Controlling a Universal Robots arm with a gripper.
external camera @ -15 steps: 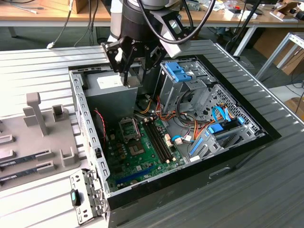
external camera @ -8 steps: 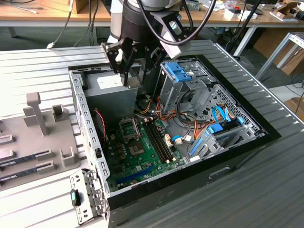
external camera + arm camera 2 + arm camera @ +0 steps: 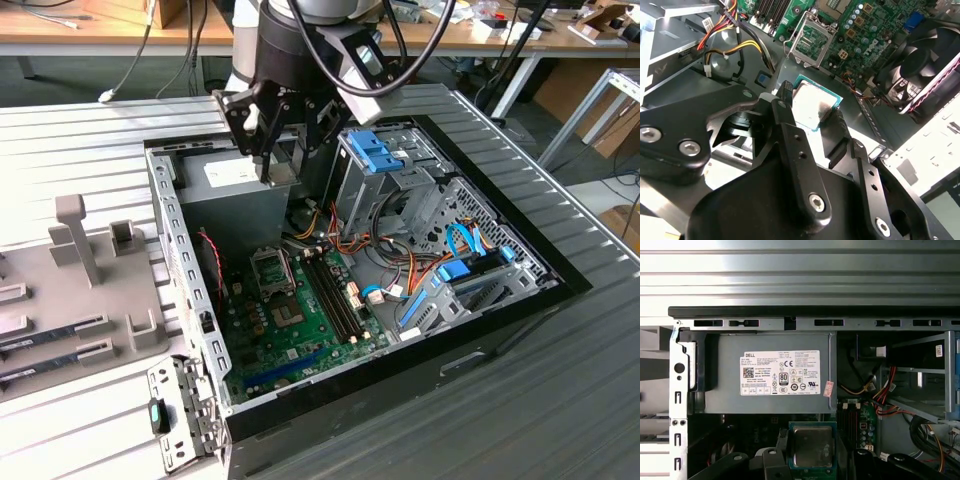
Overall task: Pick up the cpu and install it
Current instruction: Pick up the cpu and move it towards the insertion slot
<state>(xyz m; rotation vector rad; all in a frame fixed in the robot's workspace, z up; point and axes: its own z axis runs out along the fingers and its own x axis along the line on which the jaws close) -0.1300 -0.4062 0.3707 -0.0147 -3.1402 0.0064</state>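
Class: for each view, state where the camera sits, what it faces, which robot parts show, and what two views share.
Exterior view: off the arm, looking down into the open case; the arm and gripper show.
Second wrist view: at the wrist, looking past the jaws to the socket; gripper shut on the cpu.
First wrist view: at the wrist, facing the power supply; jaw tips show.
Shared: both wrist views show the cpu between the jaws.

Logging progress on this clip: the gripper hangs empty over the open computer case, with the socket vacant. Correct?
Not empty. The gripper is shut on the chip, as the second wrist view shows. It does hang over the open computer case, and the socket is vacant.
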